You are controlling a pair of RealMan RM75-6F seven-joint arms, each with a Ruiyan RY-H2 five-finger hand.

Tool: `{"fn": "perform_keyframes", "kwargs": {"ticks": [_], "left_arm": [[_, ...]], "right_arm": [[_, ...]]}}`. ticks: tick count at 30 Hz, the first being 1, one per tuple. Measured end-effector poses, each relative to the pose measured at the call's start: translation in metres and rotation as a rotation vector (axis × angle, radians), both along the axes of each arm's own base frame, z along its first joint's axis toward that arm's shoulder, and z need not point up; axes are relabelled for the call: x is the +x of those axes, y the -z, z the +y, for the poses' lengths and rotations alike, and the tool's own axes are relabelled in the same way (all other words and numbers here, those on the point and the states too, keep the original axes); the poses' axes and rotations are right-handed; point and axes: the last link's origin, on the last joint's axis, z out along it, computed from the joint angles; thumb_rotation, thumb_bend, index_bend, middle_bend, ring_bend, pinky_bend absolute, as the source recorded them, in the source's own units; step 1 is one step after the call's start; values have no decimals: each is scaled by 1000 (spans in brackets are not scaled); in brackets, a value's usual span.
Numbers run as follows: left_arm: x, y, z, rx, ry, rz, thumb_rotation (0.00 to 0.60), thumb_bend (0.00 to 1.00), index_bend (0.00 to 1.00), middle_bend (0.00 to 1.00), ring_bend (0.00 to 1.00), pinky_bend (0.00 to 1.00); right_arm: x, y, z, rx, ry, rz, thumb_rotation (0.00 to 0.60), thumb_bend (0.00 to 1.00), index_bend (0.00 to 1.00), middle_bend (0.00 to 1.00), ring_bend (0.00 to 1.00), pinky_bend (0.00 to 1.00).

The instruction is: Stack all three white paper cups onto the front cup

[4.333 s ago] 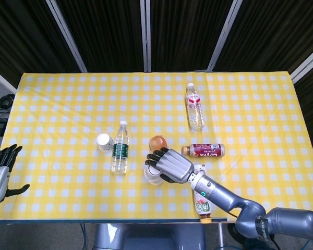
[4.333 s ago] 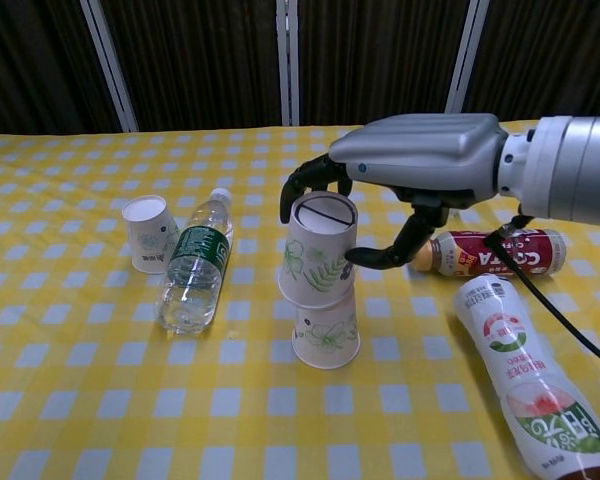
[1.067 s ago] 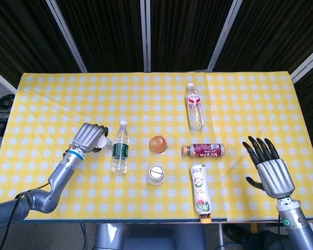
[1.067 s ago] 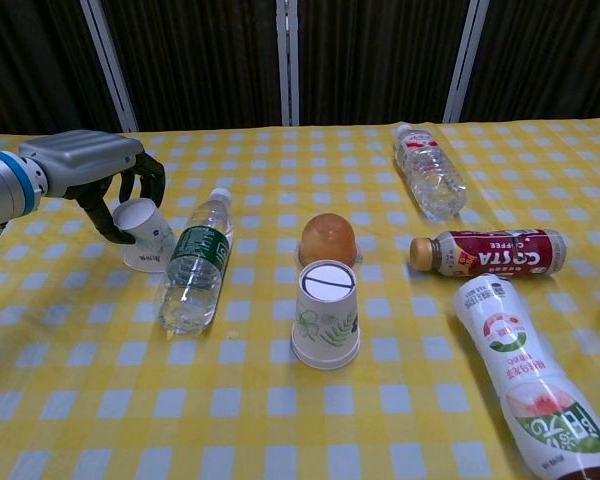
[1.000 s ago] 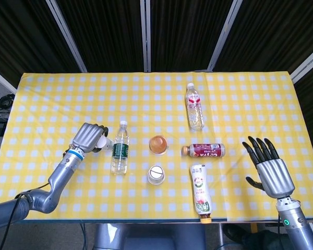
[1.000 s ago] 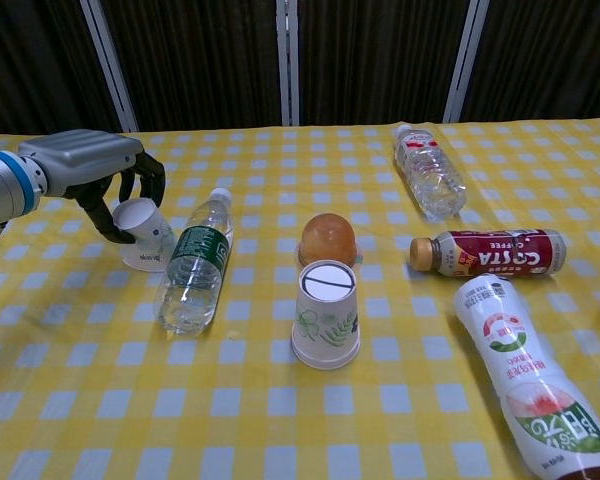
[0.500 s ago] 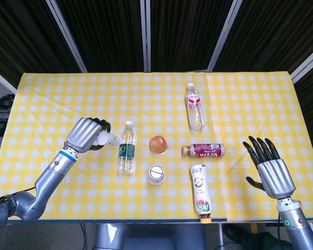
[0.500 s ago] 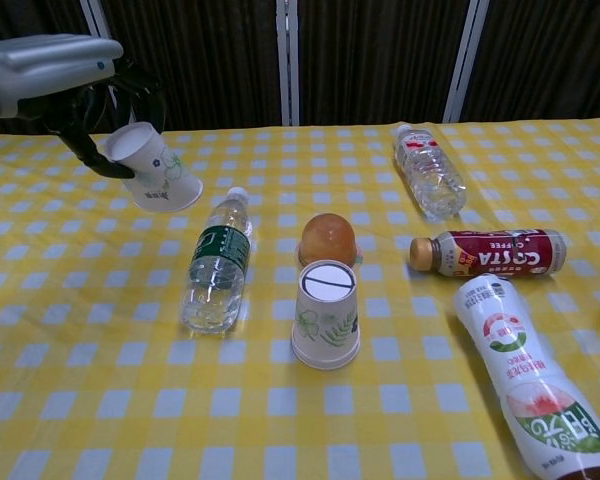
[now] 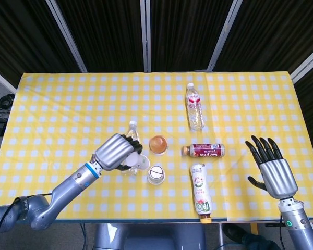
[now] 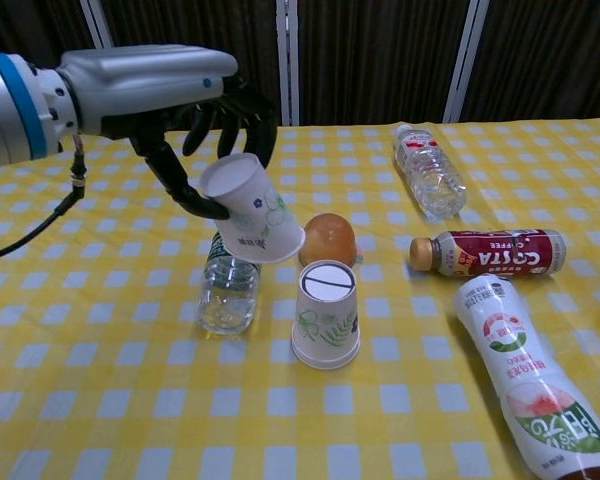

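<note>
My left hand (image 9: 116, 151) (image 10: 180, 85) grips a white paper cup (image 10: 251, 210) (image 9: 139, 163), tilted in the air with its mouth down and to the right. It hangs just left of and above the front stack of upturned white cups (image 10: 326, 315) (image 9: 155, 174) near the table's front middle. How many cups are in that stack I cannot tell. My right hand (image 9: 271, 171) hovers open at the front right, fingers spread, only in the head view.
A clear water bottle (image 10: 228, 292) lies under my left hand. An orange ball-like thing (image 10: 328, 237) sits behind the stack. A red Costa bottle (image 10: 490, 251), a large white bottle (image 10: 528, 380) and another water bottle (image 10: 426, 168) lie to the right on the yellow checked cloth (image 10: 100, 400).
My left hand lifted the cup from the left of the table and carried it right and forward, to just beside the stack. The water bottle under it shifted right. The right hand moved from the stack to the front right and opened.
</note>
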Motion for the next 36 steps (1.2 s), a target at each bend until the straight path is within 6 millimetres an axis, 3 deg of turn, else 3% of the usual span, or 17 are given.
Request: {"fn": "perform_keyframes", "kwargs": {"ticks": [6,13,36], "left_arm": [[29,25,-6,-39,72,11,600,194,507,474,464,571],[44,35,-4,-50,95,50,600,193,503,467,464,566],[45,29,-3,-101,59,88,600,185,486,445,463,556]], "right_arm": [[-2,-4,1,-12,7,-2,600,0,0,0,0,0],[-4,-7,1,-25,14,-3,600,0,0,0,0,0],[-5,-7,-1,-32,21,1,600,0,0,0,0,0]]}}
